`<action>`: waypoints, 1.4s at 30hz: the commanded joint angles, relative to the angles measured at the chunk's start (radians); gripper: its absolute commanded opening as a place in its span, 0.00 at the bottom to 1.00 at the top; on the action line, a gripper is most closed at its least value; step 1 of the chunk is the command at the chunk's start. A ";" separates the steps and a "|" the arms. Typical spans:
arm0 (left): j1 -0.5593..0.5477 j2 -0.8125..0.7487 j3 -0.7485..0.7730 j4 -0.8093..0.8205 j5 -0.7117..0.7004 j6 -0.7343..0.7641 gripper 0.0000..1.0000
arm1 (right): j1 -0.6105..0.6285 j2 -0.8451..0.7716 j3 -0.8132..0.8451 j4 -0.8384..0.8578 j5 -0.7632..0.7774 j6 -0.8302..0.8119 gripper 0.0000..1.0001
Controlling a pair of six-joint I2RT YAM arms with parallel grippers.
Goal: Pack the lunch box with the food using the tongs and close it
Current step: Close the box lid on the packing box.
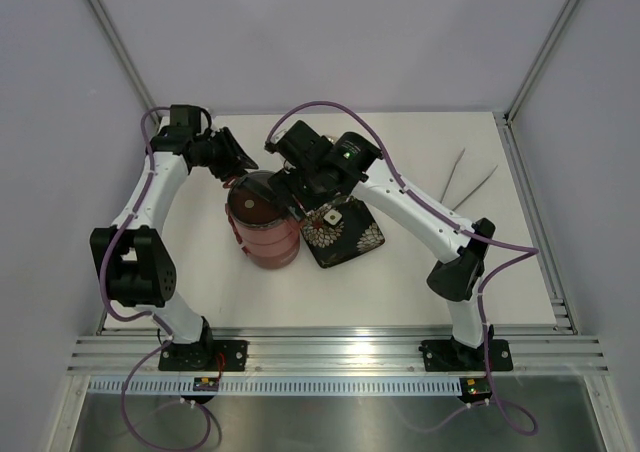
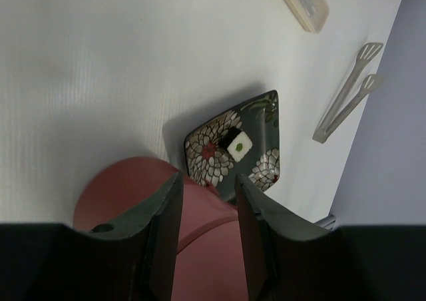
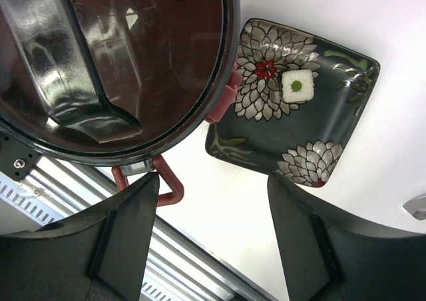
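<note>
Closing looks to be the step in hand; the stacked lunch box (image 1: 265, 230) stands just beside the flowered plate (image 1: 345, 234), with the tongs (image 1: 468, 182) well apart; the left gripper (image 2: 208, 181) hovers over it, jaws partly apart; the right gripper (image 3: 212, 181) is spread wide and empty; next, I judge, the lid (image 3: 133, 48) needs seating squarely.

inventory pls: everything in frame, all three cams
table: one, white, under everything
lunch box: one stack, dusty red, mid-table, left of the plate
top lid: one, dark and glossy with a handle, on the stack
plate: one, black with a flower pattern, right beside the stack
white square: one, white with a green dot, on the plate
tongs: one pair, silvery, lying far right
oblong case: one, translucent beige, seen only in the left wrist view
loose food: one piece, the white square
left arm, right arm: white, black joints, purple cables
left hand: jaws apart, over the stack
right hand: jaws wide, empty, by the lid
</note>
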 commanded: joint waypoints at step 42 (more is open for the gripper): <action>-0.003 -0.123 -0.049 -0.066 -0.047 0.072 0.37 | 0.014 -0.142 -0.033 0.099 -0.168 -0.053 0.81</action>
